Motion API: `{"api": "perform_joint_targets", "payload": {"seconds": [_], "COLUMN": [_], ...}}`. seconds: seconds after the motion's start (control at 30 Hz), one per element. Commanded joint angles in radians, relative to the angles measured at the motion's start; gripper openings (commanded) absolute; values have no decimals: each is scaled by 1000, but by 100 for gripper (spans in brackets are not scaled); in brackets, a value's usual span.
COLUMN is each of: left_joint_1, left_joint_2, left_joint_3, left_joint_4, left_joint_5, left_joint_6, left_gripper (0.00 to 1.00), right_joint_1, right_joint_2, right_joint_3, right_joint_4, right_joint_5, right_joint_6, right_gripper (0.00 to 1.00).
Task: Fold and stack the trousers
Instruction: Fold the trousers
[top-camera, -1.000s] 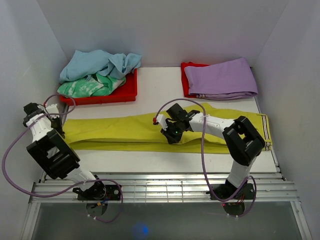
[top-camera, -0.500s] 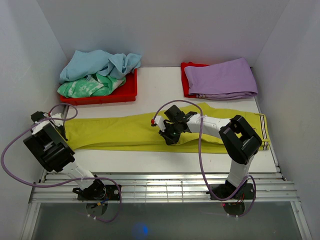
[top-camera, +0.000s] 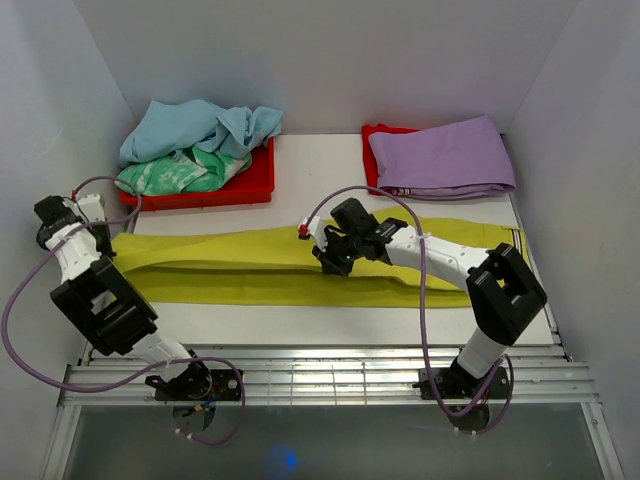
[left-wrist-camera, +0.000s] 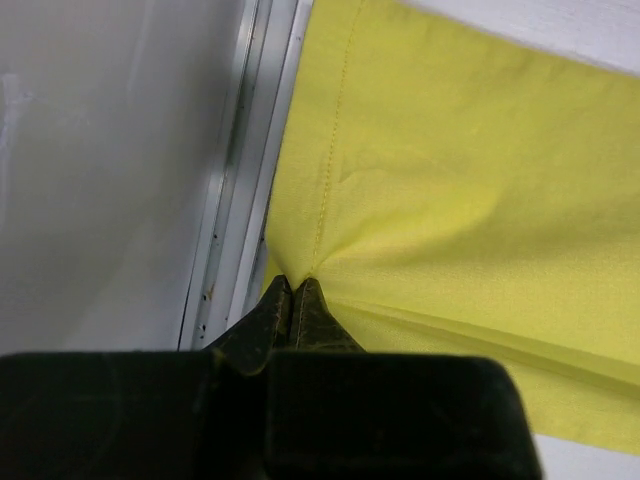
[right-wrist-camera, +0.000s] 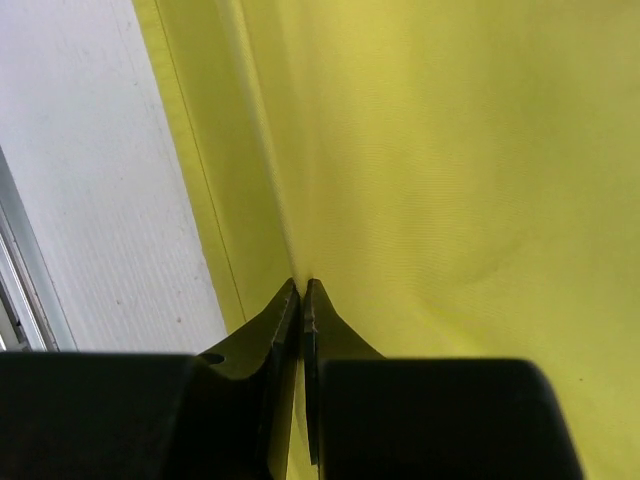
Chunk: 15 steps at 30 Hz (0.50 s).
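Observation:
Yellow trousers (top-camera: 250, 265) lie stretched left to right across the middle of the table, folded lengthwise. My left gripper (top-camera: 100, 243) is shut on their left end, by the table's left edge; in the left wrist view (left-wrist-camera: 293, 283) the fabric (left-wrist-camera: 460, 200) bunches into the closed tips. My right gripper (top-camera: 325, 255) is shut on a fold near the trousers' middle; in the right wrist view (right-wrist-camera: 301, 285) the cloth (right-wrist-camera: 450, 150) is pinched between the tips. A folded purple pair (top-camera: 443, 155) lies at the back right.
A red tray (top-camera: 240, 185) at the back left holds crumpled light blue (top-camera: 195, 125) and green (top-camera: 170, 175) garments. The purple pair rests on another red tray (top-camera: 370, 165). White walls close in on three sides. A metal rail (left-wrist-camera: 240, 180) runs along the table's left edge.
Both grippers have pulled the yellow trousers to the left. The left end now reaches the table's left edge and the waist end has slid away from the right wall.

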Motion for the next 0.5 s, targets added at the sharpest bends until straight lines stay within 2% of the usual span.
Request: {"api": "perform_joint_targets", "payload": {"seconds": [0.0, 0.07, 0.13, 0.47], "left_joint_1": [31, 31, 36, 49], "left_joint_2": [35, 58, 83, 66], "left_joint_3": [26, -22, -66, -234], "left_joint_4": [151, 172, 227, 267], "left_joint_5": [-142, -144, -206, -205], "left_joint_6": [51, 59, 68, 74], "left_gripper": [0, 0, 0, 0], "right_joint_1": [-5, 6, 18, 20], "right_joint_2": [44, 69, 107, 245], "right_joint_3": [-29, -51, -60, -98], "right_joint_4": [-109, -89, -78, -24], "right_joint_5": [58, 62, 76, 195], "right_joint_6": [-5, -3, -8, -12], "right_gripper": [8, 8, 8, 9]}}
